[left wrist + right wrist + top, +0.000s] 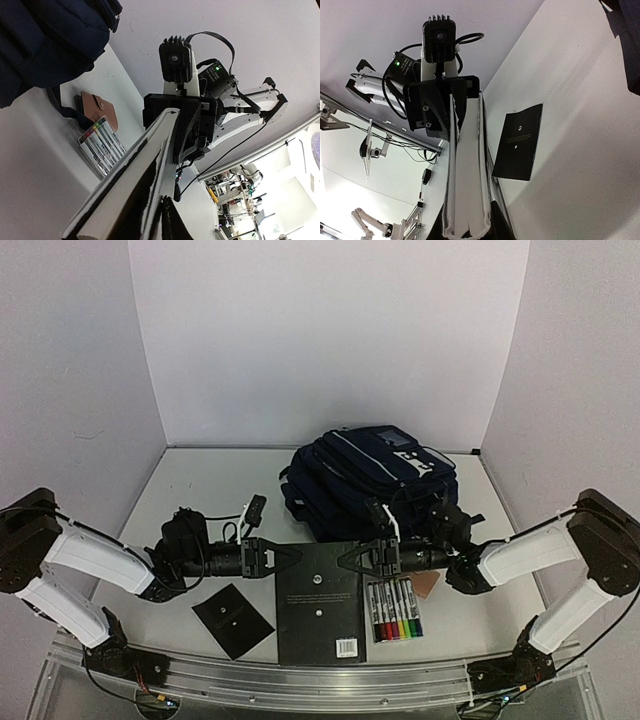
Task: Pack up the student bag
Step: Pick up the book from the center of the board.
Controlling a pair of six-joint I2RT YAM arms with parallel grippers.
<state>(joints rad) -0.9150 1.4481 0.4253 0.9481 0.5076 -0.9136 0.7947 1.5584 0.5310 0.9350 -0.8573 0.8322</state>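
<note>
The student bag (375,480), navy with white piping, lies at the back of the table right of centre. A large black book (318,605) with white page edges is held up in front of it. My left gripper (285,558) is shut on the book's left edge and my right gripper (355,558) on its right edge, facing each other near its far end. In the left wrist view the book (135,185) runs from my jaws to the right gripper (185,125). In the right wrist view the book (467,180) runs to the left gripper (440,105).
A clear pack of coloured markers (395,608) lies right of the book, with a brown wallet (428,583) beside it. A thin black booklet (232,618) lies left of the book. A metal rail (320,680) runs along the near edge.
</note>
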